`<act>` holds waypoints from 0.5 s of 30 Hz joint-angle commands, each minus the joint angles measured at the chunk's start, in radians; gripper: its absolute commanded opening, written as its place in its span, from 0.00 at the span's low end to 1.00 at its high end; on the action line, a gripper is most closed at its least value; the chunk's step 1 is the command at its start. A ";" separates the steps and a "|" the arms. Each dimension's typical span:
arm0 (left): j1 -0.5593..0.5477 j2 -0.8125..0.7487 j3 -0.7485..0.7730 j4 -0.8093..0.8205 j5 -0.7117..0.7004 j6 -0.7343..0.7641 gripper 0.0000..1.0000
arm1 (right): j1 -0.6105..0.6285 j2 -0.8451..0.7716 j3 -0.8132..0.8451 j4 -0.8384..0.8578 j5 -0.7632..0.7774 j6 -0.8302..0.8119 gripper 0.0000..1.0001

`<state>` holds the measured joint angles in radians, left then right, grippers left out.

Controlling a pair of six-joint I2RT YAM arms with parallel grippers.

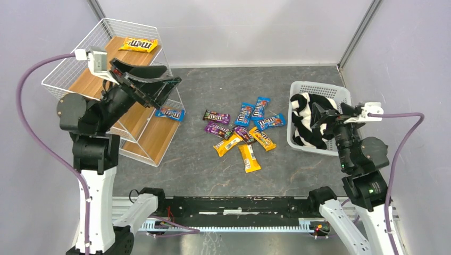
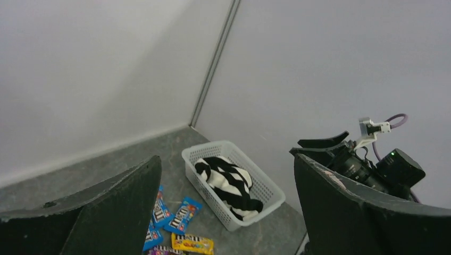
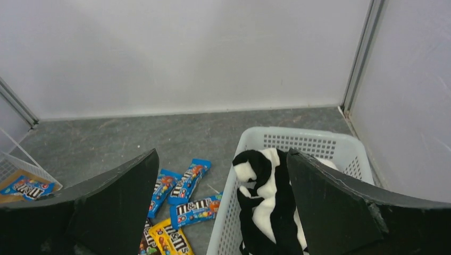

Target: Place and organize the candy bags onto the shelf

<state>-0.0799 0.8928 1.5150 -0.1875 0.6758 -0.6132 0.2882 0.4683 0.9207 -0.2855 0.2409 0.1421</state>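
Candy bags [image 1: 242,130]: most lie in a loose heap at the middle of the counter [image 1: 213,170], in yellow, blue and dark purple, some overlapping. None is in my grip.
Yellow bag [image 1: 138,44]: flat on the top board of the shelf, at 11 o'clock from the heap.
Blue bag [image 1: 170,113]: on a lower board, at the end nearest the heap, at 9 o'clock from it.
Shelf [image 1: 154,138]: white wire rack with slanted light-wood boards, standing at 10 o'clock on the counter.
Left fingers [image 2: 122,207]: spread wide apart and holding nothing. I hang them over the right edge of the shelf with the tips toward 3 o'clock. From above, the blue bag sits just beside my lower tip, and I cannot tell whether they touch.
Right fingers [image 3: 340,207]: spread wide apart too, and empty. They are over the basket at 3 o'clock, with the tips above the striped cloth. They do not brush it.
Basket [image 1: 319,87]: white plastic lattice, at 3 o'clock from the heap, near it but apart.
Striped cloth [image 1: 306,125]: black and white, bundled inside the basket.
Counter surface: dark grey, mottled and scuffed.
Room: plain pale walls [image 1: 239,26] on three sides, with metal strips in the far corners at 11 and 1 o'clock.
Near edge: a black rail [image 1: 234,204] at 6 o'clock, between my two arm bases.
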 commanded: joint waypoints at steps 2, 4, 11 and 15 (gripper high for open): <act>-0.002 -0.043 -0.113 0.082 0.098 -0.100 1.00 | 0.004 0.017 -0.074 0.034 -0.027 0.037 0.98; -0.026 -0.040 -0.167 0.106 0.119 -0.117 1.00 | 0.004 0.018 -0.103 0.047 -0.054 0.040 0.98; -0.300 0.001 -0.289 -0.028 -0.089 0.007 1.00 | 0.004 0.050 -0.184 0.071 -0.239 0.028 0.98; -0.495 0.059 -0.416 0.001 -0.215 -0.008 1.00 | 0.005 0.064 -0.215 0.051 -0.285 0.036 0.98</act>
<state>-0.4301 0.8959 1.1976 -0.1761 0.6136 -0.6506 0.2882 0.5213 0.7277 -0.2680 0.0406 0.1658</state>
